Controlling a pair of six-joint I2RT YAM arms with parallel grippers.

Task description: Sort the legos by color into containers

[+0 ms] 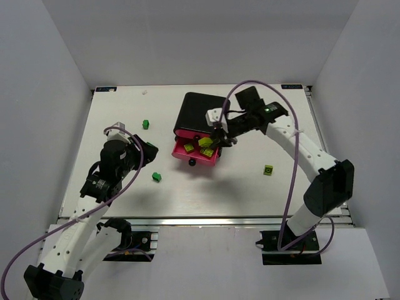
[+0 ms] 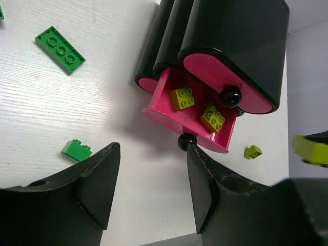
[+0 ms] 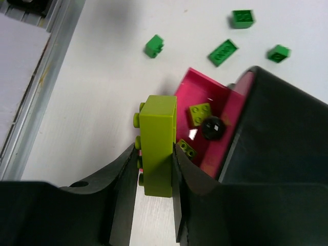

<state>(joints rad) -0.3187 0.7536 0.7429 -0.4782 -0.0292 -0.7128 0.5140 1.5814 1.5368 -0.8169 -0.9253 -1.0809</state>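
On the left, the left end effector hangs over the white table with its fingers spread wide and nothing between them. It points towards the drawer unit but stays apart from it. Dark green legos lie loose on this side. A small brick sits farther back, and another lies nearer the arms, just right of the left end effector. The left wrist view shows a green brick lying upside down. Near the middle stands the black casing of the containers. One magenta-pink drawer is pulled out towards the arms, its round black knob at the front. In the left wrist view this drawer comes out between two pink fronts that are pushed in. Two yellow-green bricks rest inside it, apart from each other. Over the drawer's right side the right end effector pinches a yellow-green brick between its fingers. The brick is held on edge, above the drawer and clear of the bricks inside. Farther right, one more yellow-green brick lies alone on the table, well apart from the drawer unit.
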